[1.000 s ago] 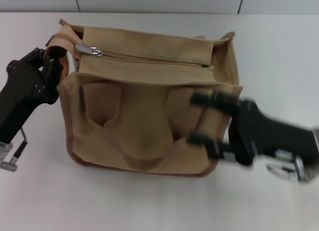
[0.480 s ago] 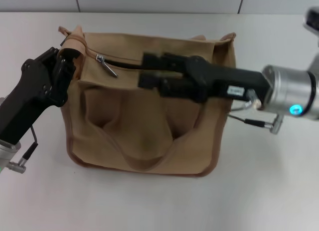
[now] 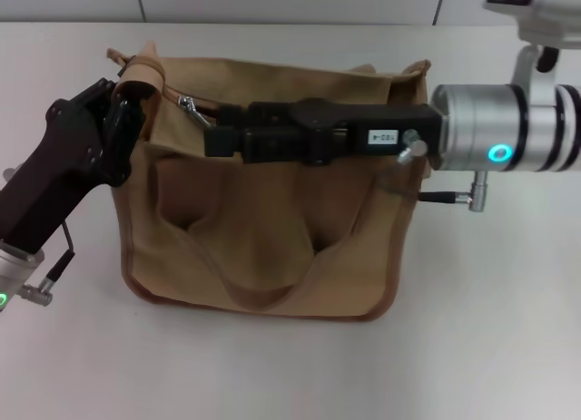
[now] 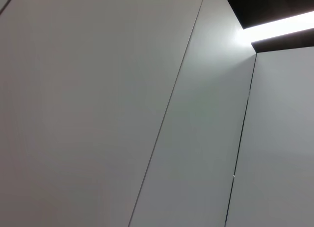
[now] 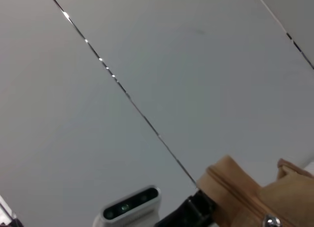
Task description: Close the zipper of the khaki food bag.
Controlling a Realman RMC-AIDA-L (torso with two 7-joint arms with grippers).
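The khaki food bag [image 3: 263,229] lies in the middle of the white table in the head view, handles toward me. Its zipper pull [image 3: 190,105] sits near the left end of the top panel. The zipper line is mostly hidden under my right arm. My left gripper [image 3: 127,92] is shut on the bag's left end tab [image 3: 142,71]. My right gripper [image 3: 216,131] reaches leftward across the top panel, open, its tips just right of the pull and apart from it. The right wrist view shows the tab [image 5: 235,188] and the pull [image 5: 270,220].
The white table [image 3: 490,329] surrounds the bag. A tiled wall runs along the back. The left wrist view shows grey wall panels [image 4: 122,114] and a bright ceiling light. A small white camera unit [image 5: 130,207] shows in the right wrist view.
My right gripper swung from the bag's right front side up over the top panel and moved left to the pull. My left gripper lifted the bag's left end slightly.
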